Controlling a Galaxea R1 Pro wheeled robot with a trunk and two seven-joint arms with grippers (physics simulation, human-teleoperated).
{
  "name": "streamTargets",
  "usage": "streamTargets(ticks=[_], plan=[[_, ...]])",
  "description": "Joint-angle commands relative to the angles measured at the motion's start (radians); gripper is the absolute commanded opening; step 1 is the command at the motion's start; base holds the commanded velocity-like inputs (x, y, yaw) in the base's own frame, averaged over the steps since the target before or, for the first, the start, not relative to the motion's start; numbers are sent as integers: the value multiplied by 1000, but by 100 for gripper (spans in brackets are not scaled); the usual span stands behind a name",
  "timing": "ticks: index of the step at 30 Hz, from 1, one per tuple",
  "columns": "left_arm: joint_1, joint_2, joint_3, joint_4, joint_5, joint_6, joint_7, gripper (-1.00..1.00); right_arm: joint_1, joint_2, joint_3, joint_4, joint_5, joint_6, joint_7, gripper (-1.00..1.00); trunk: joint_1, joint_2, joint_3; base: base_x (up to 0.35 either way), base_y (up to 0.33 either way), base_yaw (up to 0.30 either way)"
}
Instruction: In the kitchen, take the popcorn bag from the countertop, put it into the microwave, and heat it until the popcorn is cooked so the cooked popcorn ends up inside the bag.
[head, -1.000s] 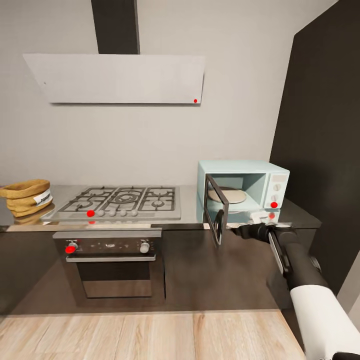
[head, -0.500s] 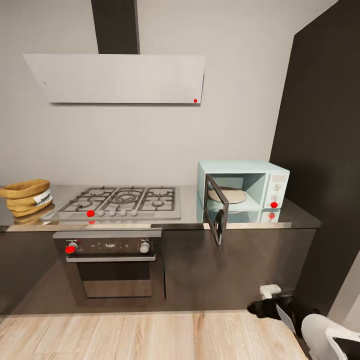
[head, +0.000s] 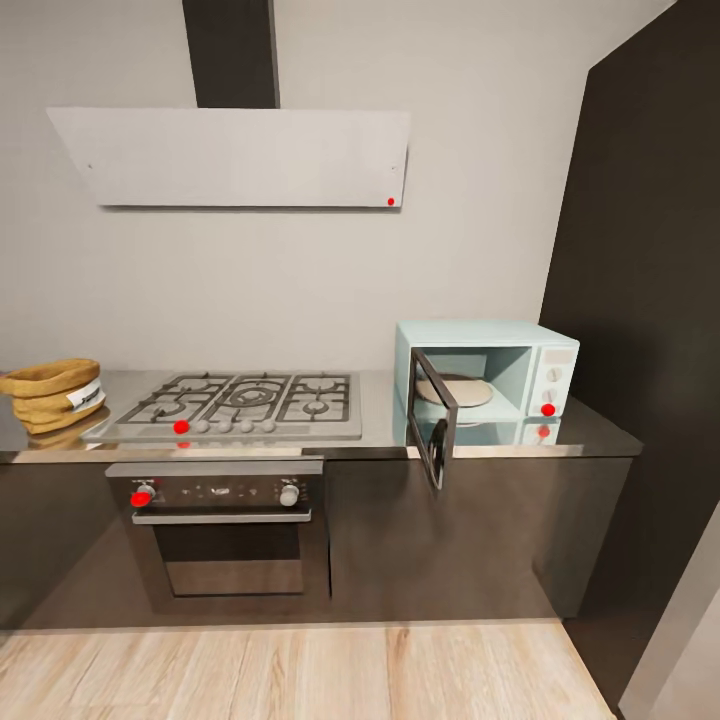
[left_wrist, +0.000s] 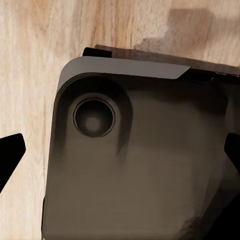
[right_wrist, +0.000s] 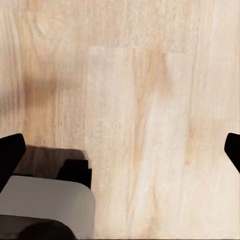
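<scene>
Head view: popcorn bag (head: 52, 393) sits on the table (head: 380, 420) at its far left end, left of the gas hob (head: 235, 403), upright, rolled rim up, its left edge cut off by the frame. Microwave (head: 487, 379) stands at the right end of the table, door (head: 432, 417) swung open toward me and out past the table's front edge, round plate (head: 453, 390) inside the cavity. Bag and microwave are well apart, with the hob between them. Oven (head: 225, 530) is under the hob, white hood (head: 235, 157) on the wall above it, dark tall cabinet (head: 650, 300) on the right, pale wood floor (head: 290, 670) below. I cannot make out any popcorn in the bag from here.

Left wrist view: my left claw (left_wrist: 120, 155) points down at a dark grey rounded part of my own base (left_wrist: 135, 165), with a round recess in it and wood floor beyond. Black fingertips (left_wrist: 10, 152) sit at the two frame edges, set wide apart, nothing between them.

Right wrist view: my right claw (right_wrist: 120, 155) points down at bare wood floor (right_wrist: 150, 100), with a pale grey corner of the base (right_wrist: 47, 202) in view. Fingertips (right_wrist: 10, 152) at both frame edges, spread wide, holding nothing. Fingers are mostly cut off in both wrist views.
</scene>
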Motion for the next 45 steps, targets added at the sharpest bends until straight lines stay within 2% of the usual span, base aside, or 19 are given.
streamTargets(ticks=[1, 3, 13, 15, 17, 25, 29, 32, 45], plan=[[0, 0, 1, 0, 7, -2, 0, 100, 13, 4, -9, 3, 5, -9, -4, 100, 0, -1, -1, 0, 0, 0], [0, 0, 1, 0, 7, -2, 1, 100, 36, 9, -11, 4, 0, -14, -15, 100, 0, -1, -1, 0, 0, 0], [0, 0, 0, 0, 7, -2, 1, 100, 43, 14, -10, 5, 3, -5, -17, 100, 0, -1, -1, 0, 0, 0], [0, 0, 0, 1, 8, -2, 1, 100, 43, 37, -10, 5, 2, -3, -19, 100, 0, -1, -1, 0, 0, 0], [0, 1, 0, 1, 9, -2, 1, 100, 44, 49, -10, 5, 2, -2, -19, 100, 0, -1, -1, 0, 0, 41], [0, 1, 0, 0, 9, -2, -2, 100, 64, 63, -9, 5, 3, -3, -20, 100, 0, -1, -1, 0, 0, 250], [0, 1, -1, -2, 9, -2, -4, 100, 117, 118, -9, 5, 5, -4, -19, 100, 0, -1, -1, 0, 0, 283], [0, 0, -1, -1, 9, -2, -4, 100, 137, 137, -9, 5, 6, -8, -20, 100, 0, -1, -1, 0, 0, 283], [0, -2, -1, -1, 9, -2, -4, 100, 144, 130, -11, 4, -1, -9, -22, 100, 0, -1, 3, 0, 0, 283]])
